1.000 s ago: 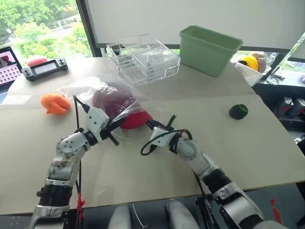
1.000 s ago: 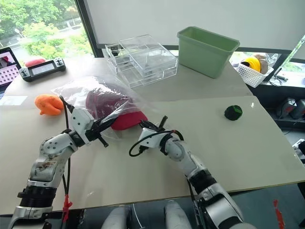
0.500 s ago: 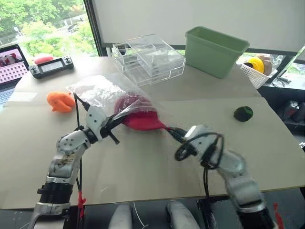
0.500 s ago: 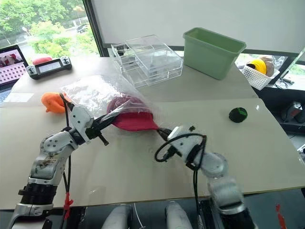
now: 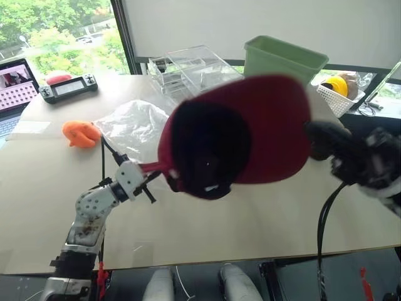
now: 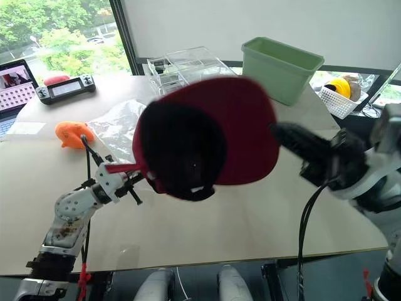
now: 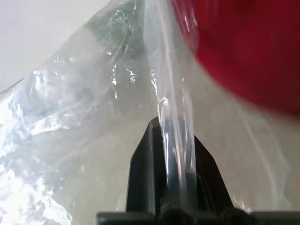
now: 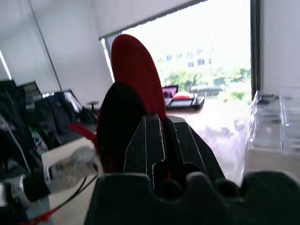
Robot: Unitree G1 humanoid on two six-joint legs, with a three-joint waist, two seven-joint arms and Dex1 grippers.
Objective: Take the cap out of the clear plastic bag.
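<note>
Left eye view, table (image 5: 263, 213): broad pale top carrying everything; its near half is bare, which I judge the widest free room for setting the cap down.
Cap (image 5: 250, 135): dark red, held up in the air well above the table with its dark inside and brim underside turned toward the head camera; it looks wholly out of the bag, so the task reads as essentially done.
Clear plastic bag (image 5: 135, 122): lies slack and crumpled on the table's left part, one edge drawn up toward the left tool; it seems held there to anchor the film while the cap is drawn away.
Green bin (image 5: 285, 58): stands at the far edge, behind the raised cap and well apart from the bag.
Clear drawer box (image 5: 188, 69): at the far edge just left of the bin, near the bag's far side; a limit on any move in that direction.
Right tool (image 8: 159, 140): closed on the cap's brim edge, lifted high on the right; the cap hangs out to its left.
Left tool (image 7: 176, 154): closed on a bunched strip of the bag's film, low near the table; the wrist view shows film running between its fingers.
Orange toy (image 5: 80, 133): just beside the bag's left edge, not touching either tool.
Handheld controller (image 5: 67, 86): far left corner, clear of the work.
White basket (image 5: 335, 94): off the table's right end, beyond the edge.
</note>
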